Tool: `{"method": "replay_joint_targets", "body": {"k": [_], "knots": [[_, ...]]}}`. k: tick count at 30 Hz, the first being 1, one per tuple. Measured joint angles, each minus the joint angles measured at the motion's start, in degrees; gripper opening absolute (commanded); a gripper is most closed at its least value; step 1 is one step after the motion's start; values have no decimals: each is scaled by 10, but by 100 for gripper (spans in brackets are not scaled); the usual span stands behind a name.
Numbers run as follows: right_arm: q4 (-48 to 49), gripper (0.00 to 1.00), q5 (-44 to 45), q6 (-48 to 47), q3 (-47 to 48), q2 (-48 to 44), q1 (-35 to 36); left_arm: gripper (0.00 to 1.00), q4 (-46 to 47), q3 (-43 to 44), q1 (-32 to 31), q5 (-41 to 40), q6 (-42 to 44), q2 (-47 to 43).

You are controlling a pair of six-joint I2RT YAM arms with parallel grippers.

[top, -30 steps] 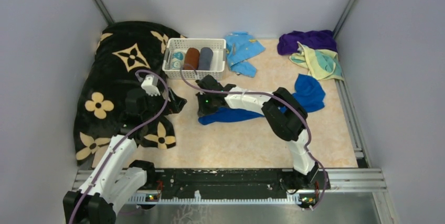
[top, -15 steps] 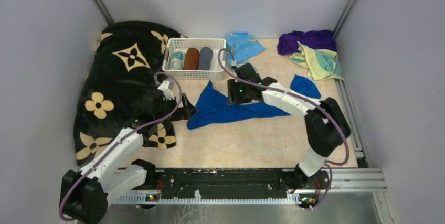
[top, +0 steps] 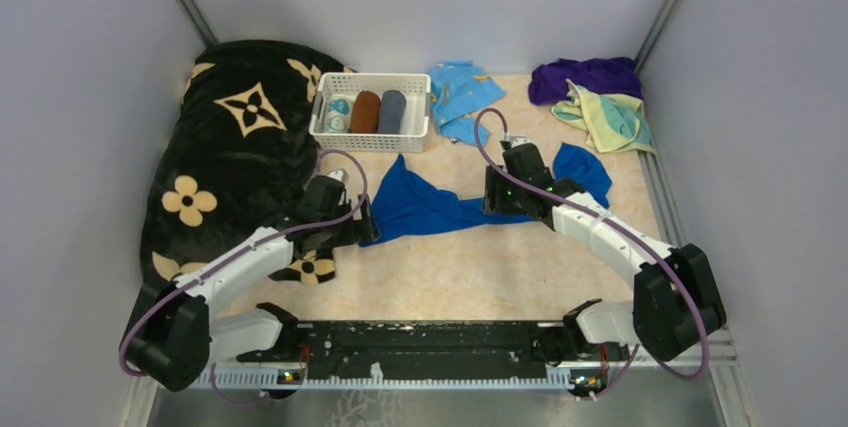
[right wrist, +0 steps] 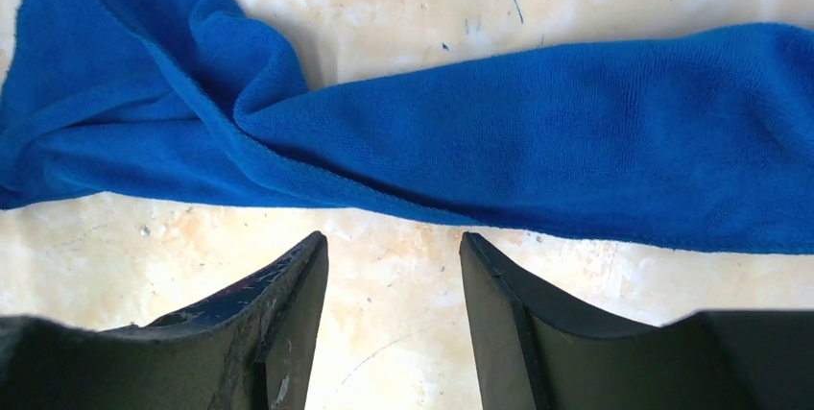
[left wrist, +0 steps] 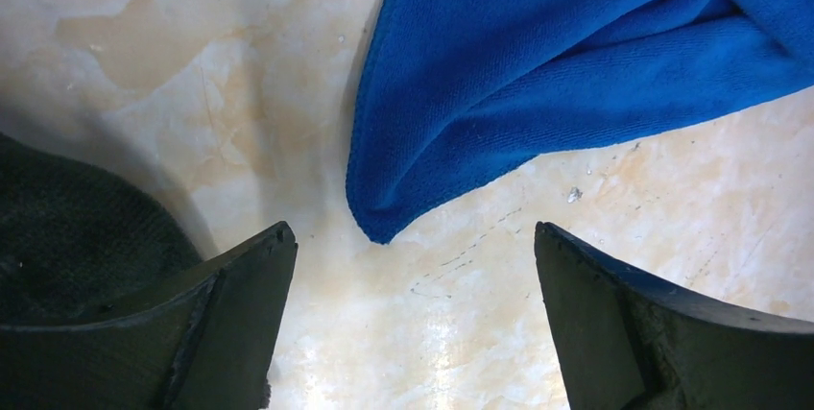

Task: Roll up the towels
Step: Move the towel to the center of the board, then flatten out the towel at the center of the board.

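**Change since the earlier frames:** the right arm has swung from mid-bench out to the right, leaving the royal blue towel (top: 440,209) in a long strip. Its pincer, shut at the start, has since opened. The left arm has come forward to the strip's left corner.

**Royal blue towel:** lies on the bench (top: 480,277), in front of the white basket (top: 370,140). The left part is fanned, the middle is twisted and the right end is bunched.

**Right pincer** (right wrist: 394,237)**:** jaws partly parted with nothing between them. The towel's near edge is just beyond the tips.

**Left pincer** (left wrist: 413,232)**:** jaws wide and empty over bare bench. The towel's pointed corner is just ahead of the tips.

**Pale yellow towel** (top: 610,117) **and dark purple towel** (top: 585,75)**:** heaped together at the far right, unrolled.

**Also present:** a black blanket (top: 240,147) at the left and a light blue cloth (top: 460,92) beside the basket.

**Step in hand, as judged:** laying the blue towel out flat ahead of rolling it.

**Next move, as judged:** each pincer takes an end of the towel, and the two draw apart to undo the twist. The roll is better started only once the cloth lies smooth.
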Motion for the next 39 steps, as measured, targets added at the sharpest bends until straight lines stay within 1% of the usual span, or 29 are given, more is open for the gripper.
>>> {"method": "replay_joint_targets", "body": {"k": [4,5,7,8,9,11,14,18,22,28,32,39], "knots": [[14,54,9,-5,-1,-9,-4,99,-12,0,-19,-38,-30,-1],[17,54,11,-6,-1,-9,-4,97,-13,0,-21,-45,-37,-1],[21,54,16,-11,-1,-9,-5,88,-14,-1,-24,-60,-54,-4],[24,54,17,-14,-3,-10,-6,79,-14,-3,-26,-66,-61,-5],[26,54,19,-16,-4,-10,-8,73,-16,-4,-28,-71,-69,-5],[31,54,21,-19,-9,-10,-11,65,-19,-5,-33,-81,-80,-2],[35,54,21,-20,-19,-11,-15,58,-21,-5,-41,-90,-95,12],[36,54,24,-26,-26,-11,-18,51,-21,-5,-45,-98,-108,35],[39,54,25,-30,-31,-18,-19,43,-19,-5,-45,-107,-117,50],[41,54,27,-34,-34,-23,-22,41,-1,-3,-46,-118,-121,70],[41,54,27,-35,-34,-23,-23,34,13,-3,-47,-120,-124,75],[38,54,31,-34,-37,-28,-23,33,19,-5,-48,-115,-137,76]]}}
